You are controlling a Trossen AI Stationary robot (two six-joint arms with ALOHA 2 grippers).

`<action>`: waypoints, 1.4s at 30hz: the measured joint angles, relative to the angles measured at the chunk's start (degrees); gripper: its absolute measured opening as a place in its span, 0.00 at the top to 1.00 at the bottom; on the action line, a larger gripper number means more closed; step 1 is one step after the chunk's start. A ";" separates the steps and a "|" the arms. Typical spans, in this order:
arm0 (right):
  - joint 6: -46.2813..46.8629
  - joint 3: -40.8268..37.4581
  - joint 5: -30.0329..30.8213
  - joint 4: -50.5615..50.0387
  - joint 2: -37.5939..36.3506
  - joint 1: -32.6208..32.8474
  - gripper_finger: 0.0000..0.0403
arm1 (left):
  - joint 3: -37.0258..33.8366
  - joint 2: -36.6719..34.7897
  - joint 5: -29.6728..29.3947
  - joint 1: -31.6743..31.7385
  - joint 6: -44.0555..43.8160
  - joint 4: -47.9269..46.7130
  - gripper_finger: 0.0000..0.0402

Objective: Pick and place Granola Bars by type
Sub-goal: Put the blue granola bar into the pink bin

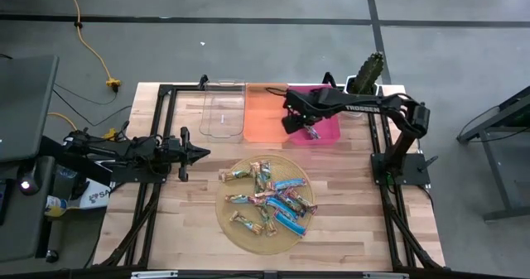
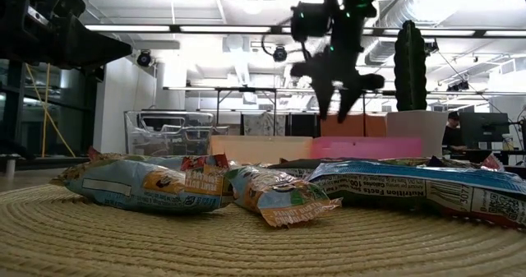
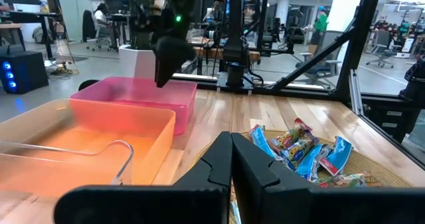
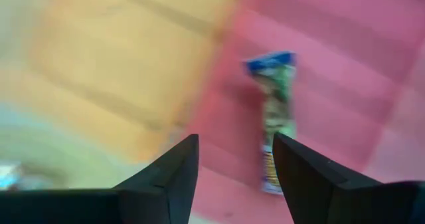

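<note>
Several granola bars [image 1: 269, 200] in blue, tan and silvery wrappers lie heaped on a round woven mat [image 1: 236, 233]. One bar [image 4: 273, 121] with a blue end lies flat on the floor of the pink bin [image 1: 331, 137]. My right gripper [image 4: 236, 154] hangs open above that bin, close to its edge beside the orange bin, with nothing between its fingers; it also shows in the high view [image 1: 296, 123]. My left gripper [image 1: 203, 153] waits shut at the table's left, pointing level toward the mat.
Three bins stand in a row at the far edge: clear [image 1: 222, 113], orange [image 1: 265, 113] and pink. A potted cactus [image 1: 367, 72] stands at the far right corner. Bare wood lies between the mat and the bins.
</note>
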 joint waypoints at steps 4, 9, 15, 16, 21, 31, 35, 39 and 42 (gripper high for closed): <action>-4.97 2.38 -5.33 1.62 -0.02 2.23 0.56 | 0.01 0.00 0.00 0.00 0.00 0.00 1.00; -6.89 2.82 -15.45 2.94 -0.04 6.40 0.56 | 0.00 0.00 -0.02 0.00 0.00 -0.01 1.00; -7.84 2.82 -20.49 2.95 -0.04 14.14 0.56 | 0.02 0.00 -0.02 0.00 0.00 0.01 1.00; -7.74 2.82 -20.42 2.98 -0.04 15.61 0.56 | 0.01 0.00 0.00 0.00 0.00 -0.01 1.00; -5.51 2.82 -15.67 3.12 -0.04 23.70 0.56 | 0.02 0.00 -0.02 0.00 0.00 0.00 1.00; 5.69 2.51 5.57 3.81 0.82 37.25 0.56 | 0.01 0.00 -0.02 0.00 0.00 -0.01 1.00; 7.75 2.51 9.67 3.91 2.53 40.11 0.53 | 0.01 0.00 -0.02 0.00 0.00 -0.01 1.00; 9.58 2.51 10.49 3.98 4.75 41.46 0.50 | -0.01 0.00 -0.02 0.00 0.00 -0.01 1.00; 10.71 2.51 11.52 4.06 6.81 41.78 0.47 | 0.00 0.00 -0.02 0.00 0.00 -0.01 1.00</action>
